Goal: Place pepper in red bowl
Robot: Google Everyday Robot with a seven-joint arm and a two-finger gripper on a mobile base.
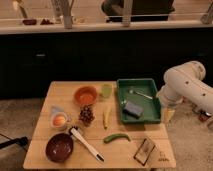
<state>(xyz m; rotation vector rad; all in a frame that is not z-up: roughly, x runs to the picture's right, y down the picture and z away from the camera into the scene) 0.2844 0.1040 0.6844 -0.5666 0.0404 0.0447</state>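
One claw (168,114) beside green tray (139,81)

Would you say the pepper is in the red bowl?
Out: pepper lies on the table, apart from red bowl; gripper hangs beside the tray.

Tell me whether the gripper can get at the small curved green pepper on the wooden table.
Probably yes. The gripper hangs by the table's right edge, beside the green plastic tray. The pepper lies in the open near the front, with nothing over it and the yellow banana apart from it.
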